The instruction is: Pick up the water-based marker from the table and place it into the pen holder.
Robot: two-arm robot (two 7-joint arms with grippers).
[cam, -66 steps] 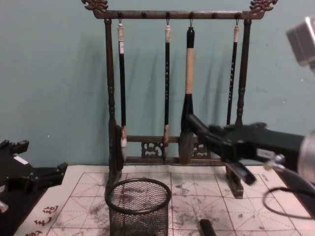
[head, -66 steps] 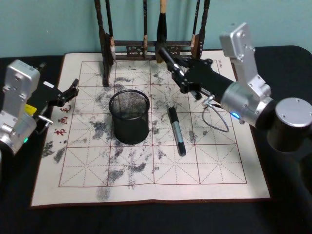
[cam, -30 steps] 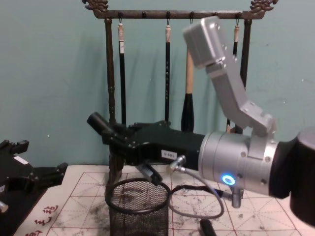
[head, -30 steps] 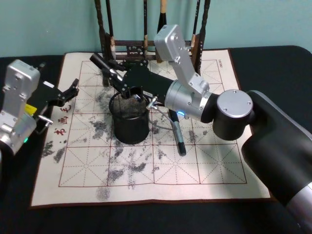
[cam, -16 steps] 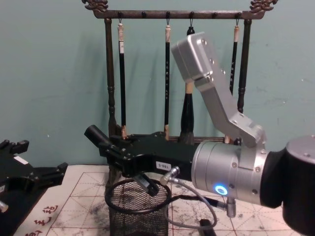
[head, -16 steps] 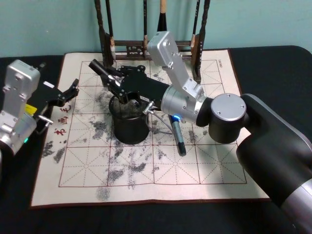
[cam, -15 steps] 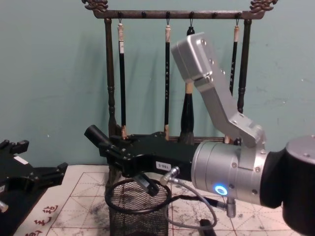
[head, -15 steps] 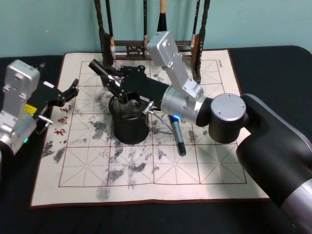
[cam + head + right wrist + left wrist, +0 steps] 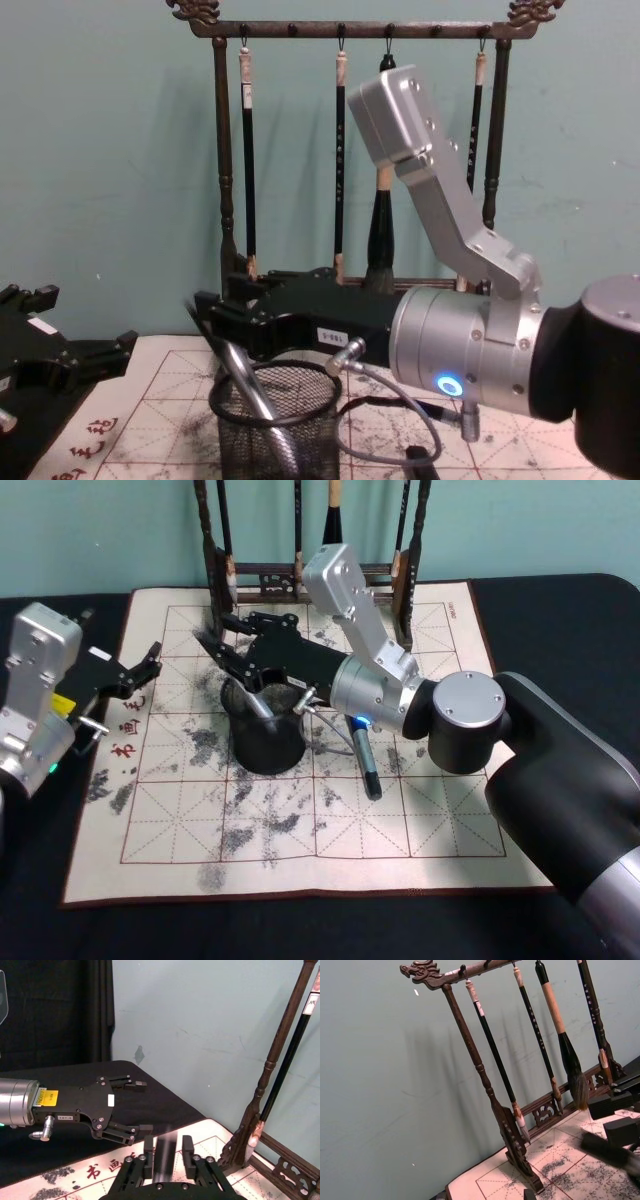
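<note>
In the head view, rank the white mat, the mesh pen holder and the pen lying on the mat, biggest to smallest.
1. white mat
2. pen holder
3. pen lying on the mat, its upper end behind the right arm

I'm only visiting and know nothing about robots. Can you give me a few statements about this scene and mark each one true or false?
1. A marker sits tilted in the pen holder, its top above the rim. True.
2. The right gripper is shut around that marker. False: its fingers are open, above the holder.
3. The left gripper holds a brush. False: it is open and holds nothing, at the left edge of the mat.
4. A second marker lies on the mat beside the holder. True.
</note>
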